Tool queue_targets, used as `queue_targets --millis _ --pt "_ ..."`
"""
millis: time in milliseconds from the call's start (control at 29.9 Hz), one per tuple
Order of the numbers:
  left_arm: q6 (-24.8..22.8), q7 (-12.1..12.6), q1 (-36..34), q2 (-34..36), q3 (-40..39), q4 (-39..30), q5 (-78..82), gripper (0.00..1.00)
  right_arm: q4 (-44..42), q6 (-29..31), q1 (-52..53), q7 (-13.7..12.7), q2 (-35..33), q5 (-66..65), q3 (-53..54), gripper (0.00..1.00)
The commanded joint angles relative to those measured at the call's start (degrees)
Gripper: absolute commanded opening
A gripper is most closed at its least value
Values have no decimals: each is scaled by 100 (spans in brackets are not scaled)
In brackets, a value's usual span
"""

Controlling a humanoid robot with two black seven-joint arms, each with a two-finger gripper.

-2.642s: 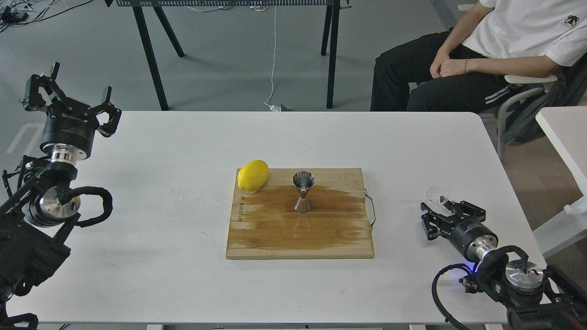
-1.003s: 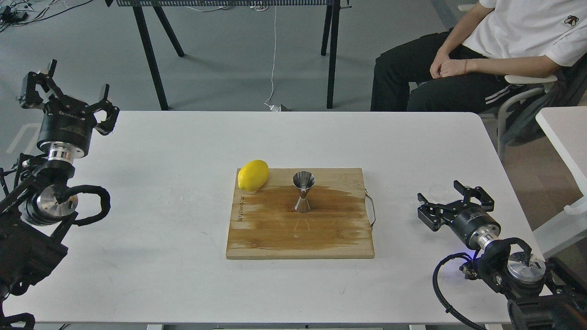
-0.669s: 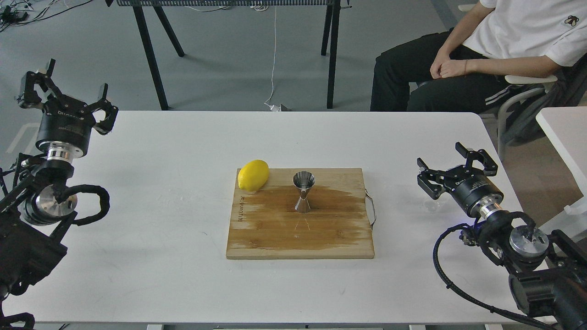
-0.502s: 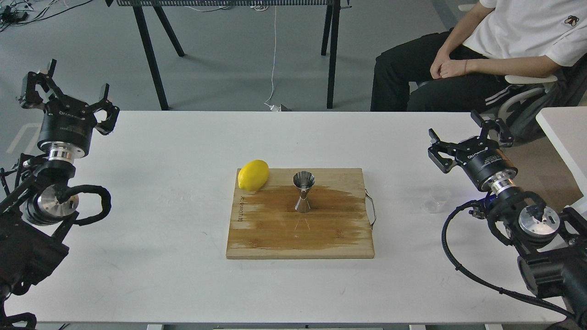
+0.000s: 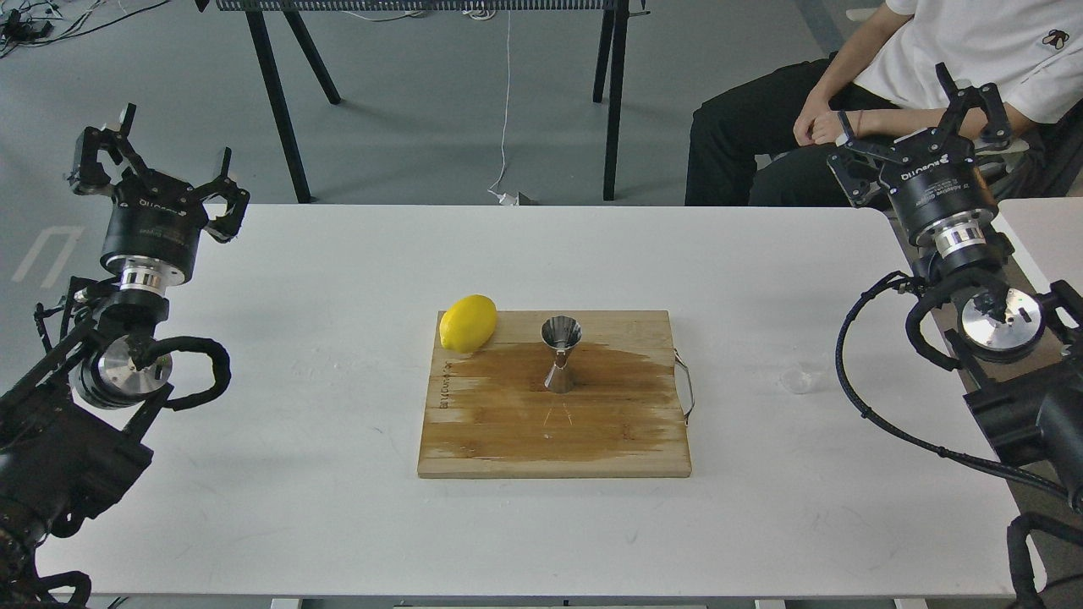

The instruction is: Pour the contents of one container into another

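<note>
**Both arms raised and empty-handed, the cup and jigger standing apart**

The clear cup (image 5: 799, 380) stands by itself on the counter (image 5: 338, 507) near the right edge, just past the handle of the cutting board (image 5: 554, 440). The jigger (image 5: 560, 353) stands upright near the middle of the board, with a lemon (image 5: 467, 323) at the board's far left corner.

The right gripper (image 5: 918, 114) hangs high over the counter's far right corner, fingers spread and empty. The left gripper (image 5: 156, 161) sits above the far left corner, likewise released.

If pouring is yet to be done, the right arm is best placed: come down on the cup from the side, grip its wall lightly below the rim, keep it level across to the jigger, then tip the lip slowly over the narrow mouth.
</note>
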Motion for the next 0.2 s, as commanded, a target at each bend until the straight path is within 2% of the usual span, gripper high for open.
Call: queue_targets --millis 0,167 --pt "-1 0 5 7 0 -16 0 100 16 0 60 0 -17 8 36 100" --pt "8 0 58 7 0 -130 0 100 8 0 183 0 -228 8 62 100"
